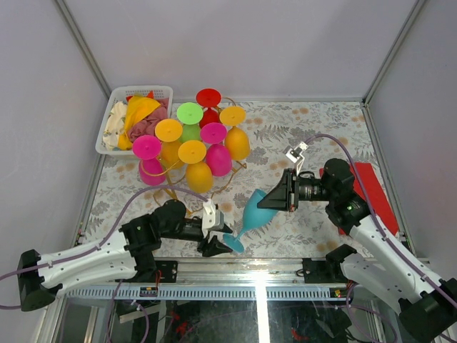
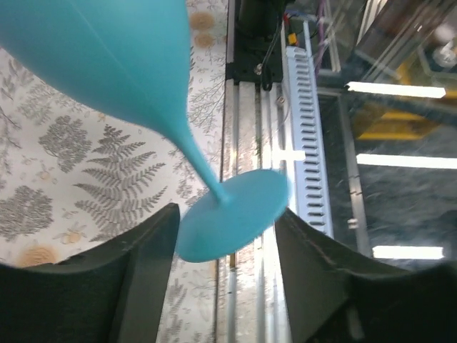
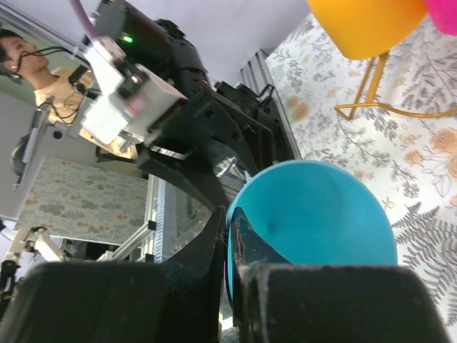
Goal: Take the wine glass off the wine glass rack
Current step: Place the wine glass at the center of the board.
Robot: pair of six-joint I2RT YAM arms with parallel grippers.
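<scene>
Handover mid-counter: teal wine glass [image 1: 255,211] tilted between arms, clear of gold wine glass rack [image 1: 187,187]. Right gripper [image 1: 270,199] jaws clamped on bowl rim, taking weight. Left gripper [image 1: 220,241] jaws part-open around foot, apparently releasing. White basket [image 1: 114,111] at back left holds crumpled cloths [image 1: 139,116]. Rack carries other coloured glasses [image 1: 193,143].

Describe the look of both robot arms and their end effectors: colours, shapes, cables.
Both arms are white-shelled links joined by black joints. The left arm and right arm each carry a lilac cable looping from the base to the wrist. Each wrist holds a small white camera block. The left end effector and right end effector have black, wedge-shaped fingers.
</scene>
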